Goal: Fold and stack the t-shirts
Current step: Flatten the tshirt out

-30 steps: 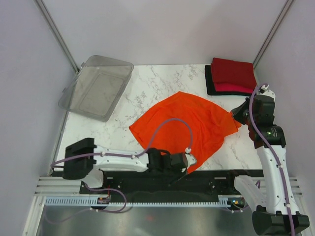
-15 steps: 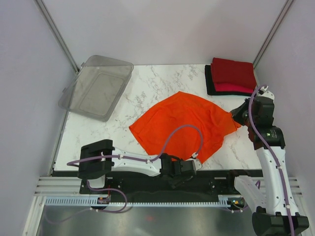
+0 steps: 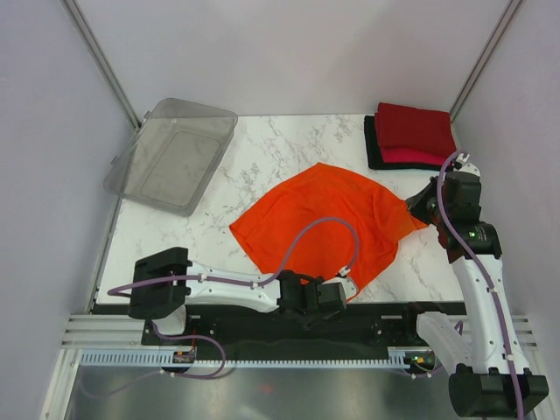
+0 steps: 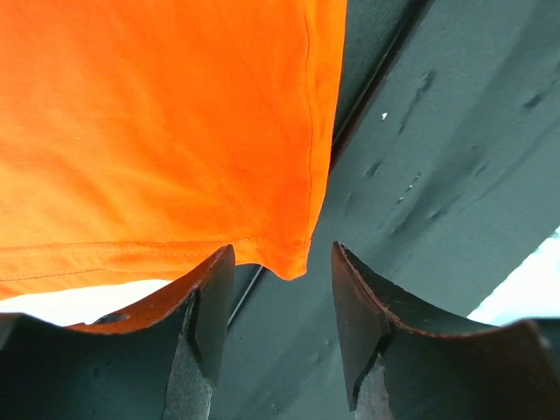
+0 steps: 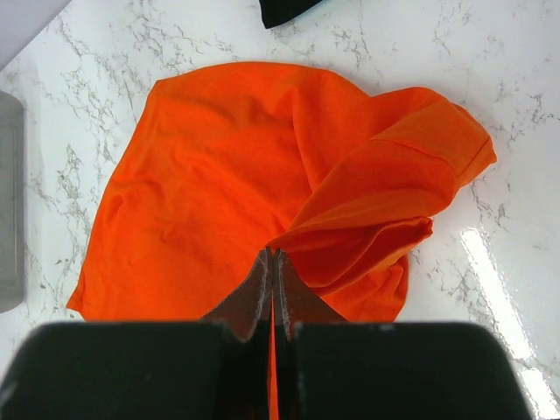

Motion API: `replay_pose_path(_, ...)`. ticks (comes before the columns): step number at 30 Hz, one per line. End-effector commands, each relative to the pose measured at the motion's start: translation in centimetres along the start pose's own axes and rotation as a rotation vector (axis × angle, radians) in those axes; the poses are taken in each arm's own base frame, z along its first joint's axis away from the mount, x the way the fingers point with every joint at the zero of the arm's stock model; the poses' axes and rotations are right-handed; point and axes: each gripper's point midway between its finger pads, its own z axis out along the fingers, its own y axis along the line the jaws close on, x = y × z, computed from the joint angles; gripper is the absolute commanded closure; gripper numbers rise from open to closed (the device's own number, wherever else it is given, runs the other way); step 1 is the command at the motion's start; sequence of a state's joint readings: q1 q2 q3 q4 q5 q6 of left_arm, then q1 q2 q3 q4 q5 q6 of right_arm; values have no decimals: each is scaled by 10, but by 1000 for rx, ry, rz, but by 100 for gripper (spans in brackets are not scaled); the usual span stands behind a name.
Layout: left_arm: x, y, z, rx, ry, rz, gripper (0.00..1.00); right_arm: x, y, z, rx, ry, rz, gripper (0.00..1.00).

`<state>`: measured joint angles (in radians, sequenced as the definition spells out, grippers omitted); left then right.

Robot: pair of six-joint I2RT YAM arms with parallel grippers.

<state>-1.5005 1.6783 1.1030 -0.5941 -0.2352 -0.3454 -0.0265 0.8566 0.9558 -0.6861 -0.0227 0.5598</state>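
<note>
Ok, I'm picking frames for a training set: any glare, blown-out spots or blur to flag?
Top external: even soft light, no hard shadows, nothing blurred. Right wrist: a glare streak on the marble table right of the orange t-shirt. Left wrist: white patches blown out low on both sides, the shirt's hem crisp, the left tool's fingers dark.

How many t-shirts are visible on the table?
4. An orange t-shirt lies spread in the middle of the table; at the far right corner, a dark red t-shirt lies folded on a pinkish-red t-shirt and a black t-shirt. Others may be hidden between them.
</note>
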Motion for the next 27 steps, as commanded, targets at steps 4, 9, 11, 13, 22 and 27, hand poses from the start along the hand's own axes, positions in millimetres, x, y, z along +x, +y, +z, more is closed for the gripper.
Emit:
replay_pose_path(4,5,-1,12,-8,14,2,48,-12,10,-3,-43,-52,14,100)
replay_pose_path(9,17,-5,15,17,36,-23,51,-12,13,-4,-54,-46,21,100)
replay_pose_path(11,20,-8,16,33,37,-33,54,-11,11,-4,-48,-50,20,100)
replay_pose_path(13,20,-9,16,41,41,-35,58,-12,8,-3,-38,-58,17,100)
replay_pose_path(22,15,42,-30,-199,-15,-115,98,-42,14,-12,-2,-121,-3,100)
replay_pose_path(27,-37,130,-137,-546,-213,-117,98,-91,22,-27,56,-234,17,100)
